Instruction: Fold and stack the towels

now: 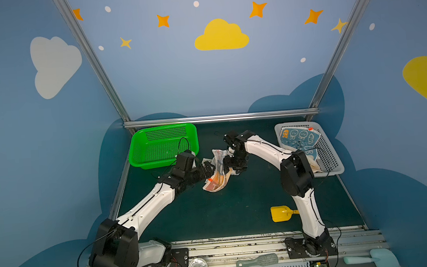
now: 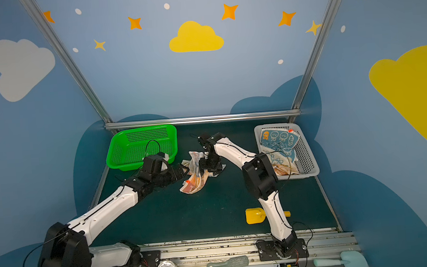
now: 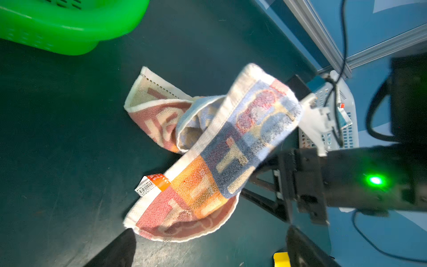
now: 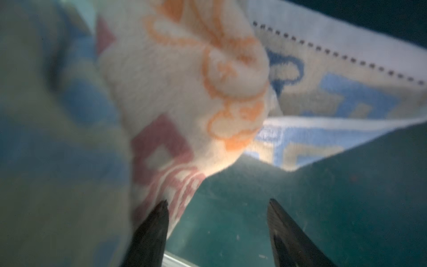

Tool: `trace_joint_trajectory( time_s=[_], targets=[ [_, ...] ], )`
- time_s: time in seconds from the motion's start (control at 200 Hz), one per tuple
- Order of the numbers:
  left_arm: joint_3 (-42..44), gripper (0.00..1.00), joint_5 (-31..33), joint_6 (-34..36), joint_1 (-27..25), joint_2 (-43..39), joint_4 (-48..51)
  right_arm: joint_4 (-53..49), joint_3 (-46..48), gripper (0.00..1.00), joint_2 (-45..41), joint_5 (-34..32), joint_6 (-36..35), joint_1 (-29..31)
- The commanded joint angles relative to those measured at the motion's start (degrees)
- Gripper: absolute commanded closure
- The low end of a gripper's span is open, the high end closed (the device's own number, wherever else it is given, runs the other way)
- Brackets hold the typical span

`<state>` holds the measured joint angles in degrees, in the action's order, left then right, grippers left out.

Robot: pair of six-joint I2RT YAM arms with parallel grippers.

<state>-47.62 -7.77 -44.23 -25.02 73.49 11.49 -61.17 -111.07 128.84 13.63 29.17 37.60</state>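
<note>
Cloth this limp, the crumpled pink, orange and blue lettered terry towel (image 3: 208, 150), likely wants pinching at its white hemmed corner (image 3: 144, 72); left gripper (image 3: 210, 242) and right gripper (image 4: 218, 208) both gape empty.

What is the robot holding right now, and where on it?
Nothing, it seems. The left end effector and right end effector are open; the crumpled towel sits on the table between them.
</note>
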Motion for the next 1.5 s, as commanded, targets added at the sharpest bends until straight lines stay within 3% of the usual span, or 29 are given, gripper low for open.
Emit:
trace_joint_trajectory(
  time_s=[0.0, 0.3, 0.426, 0.546, 0.656, 0.756, 0.891, 1.016, 1.211, 1.372, 1.457, 1.492],
  targets=[
    [1.4, 0.0, 0.0, 0.3, 0.3, -3.1, 1.5, -3.7, -3.7, 0.33, 4.7, -5.1, -0.2, -3.0],
    [3.6, 0.0, -0.4, 0.1, 0.5, -5.6, 1.8, -7.5, -11.5, 0.33, 10.8, -8.7, -4.1, -10.5],
    [3.7, 0.0, -0.8, -0.2, 0.4, -4.6, -0.2, -13.1, -22.2, 0.32, 15.0, -10.3, -5.3, -12.3],
    [0.2, 0.0, -1.8, 0.7, 0.3, -1.4, 0.6, -16.0, -27.4, 0.23, 12.5, -11.6, -6.3, -12.7],
    [-2.9, 0.0, -3.3, 1.2, 0.4, 1.8, 0.3, -15.6, -22.5, 0.17, 5.1, -12.7, -5.2, -13.1],
    [-4.1, 0.0, -3.8, 1.0, 0.3, 3.6, -0.8, -12.4, -11.7, 0.16, -2.7, -12.4, -3.3, -13.0],
    [-4.5, 0.0, -4.0, 0.7, 0.4, 4.6, -1.9, -3.2, 5.4, 0.15, -11.7, -4.7, -0.3, -12.0],
    [-4.6, 0.0, -4.5, 0.5, 0.4, 4.8, -1.9, 1.4, 12.5, 0.15, -13.0, -2.5, 2.1, -9.1],
    [-3.3, 0.0, -4.1, 0.6, 0.3, 2.7, -0.6, 4.7, 13.3, 0.24, -8.5, -0.8, 3.6, -5.8],
    [-2.1, 0.0, -3.6, 0.8, 0.3, 0.2, 0.5, 3.2, 11.1, 0.39, -4.8, -3.9, 2.4, -6.3],
    [-1.5, 0.0, -3.2, 1.0, 0.3, -0.7, 1.0, 3.2, 11.8, 0.51, -3.9, -4.1, 1.7, -7.8],
    [-1.2, 0.0, -3.1, 1.0, 0.3, -1.0, 1.1, 2.9, 12.1, 0.6, -3.7, -4.4, 1.4, -8.5]
  ],
)
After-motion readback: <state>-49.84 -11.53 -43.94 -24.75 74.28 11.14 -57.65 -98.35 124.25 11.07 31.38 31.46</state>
